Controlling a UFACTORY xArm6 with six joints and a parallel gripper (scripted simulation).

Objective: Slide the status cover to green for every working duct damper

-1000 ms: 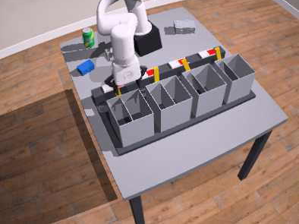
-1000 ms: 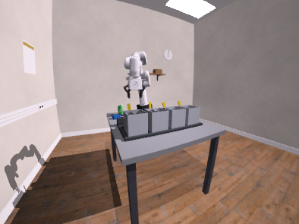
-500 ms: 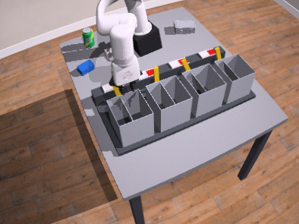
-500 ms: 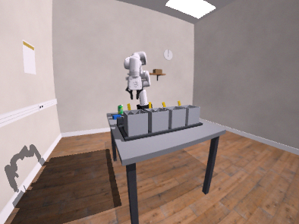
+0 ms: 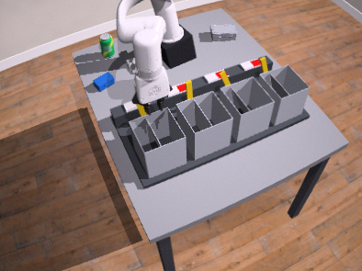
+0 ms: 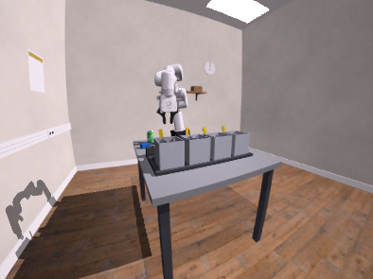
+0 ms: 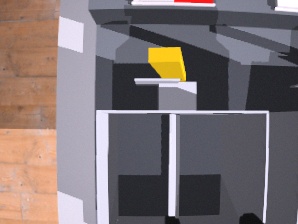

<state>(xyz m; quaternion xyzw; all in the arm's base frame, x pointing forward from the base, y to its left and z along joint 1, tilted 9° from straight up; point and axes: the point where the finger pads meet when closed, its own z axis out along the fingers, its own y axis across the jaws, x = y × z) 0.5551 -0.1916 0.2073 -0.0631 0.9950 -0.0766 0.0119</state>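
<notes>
Four grey open-topped dampers stand in a row; the leftmost damper has a thin upright blade inside. Its yellow lever leans. The others are the second damper, third damper and fourth damper. The leftmost slider shows red. The second slider's red patch, third's red patch and fourth's red patch show beside white covers. My gripper is partly open and empty, above the leftmost damper.
A green can and a blue box stand at the left of the table. A silver box lies at the back right. The yellow levers stick up between the sliders and dampers.
</notes>
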